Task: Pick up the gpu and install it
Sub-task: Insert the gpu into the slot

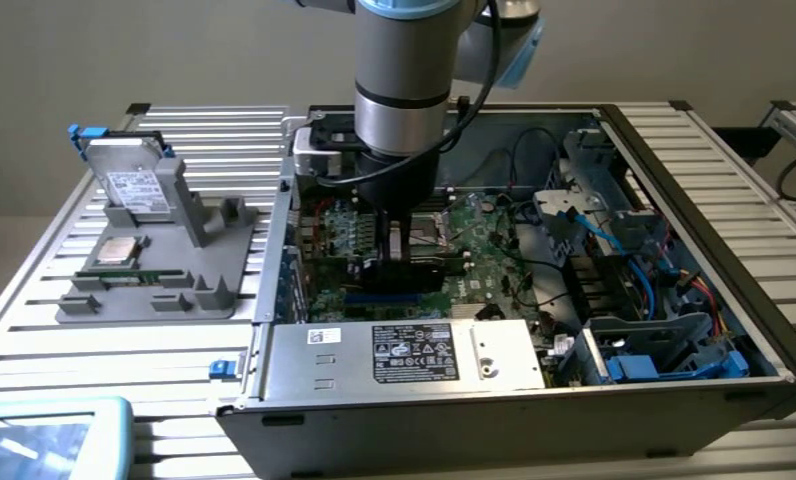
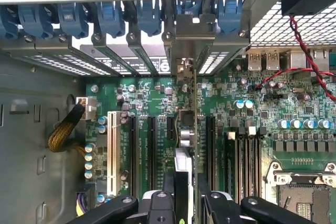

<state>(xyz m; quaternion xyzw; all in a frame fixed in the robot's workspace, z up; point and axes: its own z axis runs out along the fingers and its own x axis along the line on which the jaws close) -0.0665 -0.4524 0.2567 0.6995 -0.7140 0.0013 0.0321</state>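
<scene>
The claw [image 2: 188,184] is pinching the graphics card [image 1: 405,275], holding it on edge just above the green motherboard [image 2: 147,98] inside the open computer case [image 1: 505,440], its metal bracket [image 2: 192,27] lying by the rear slots.

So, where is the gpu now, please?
In the exterior view's left half of the case, the gpu stands upright over the motherboard, gripped by the fingers.

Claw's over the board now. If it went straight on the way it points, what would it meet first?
The claw grips the thin black graphics card edge-on, so the card's free edge leads. That edge would probably meet the green motherboard directly beneath first; the gap left is unclear.
</scene>
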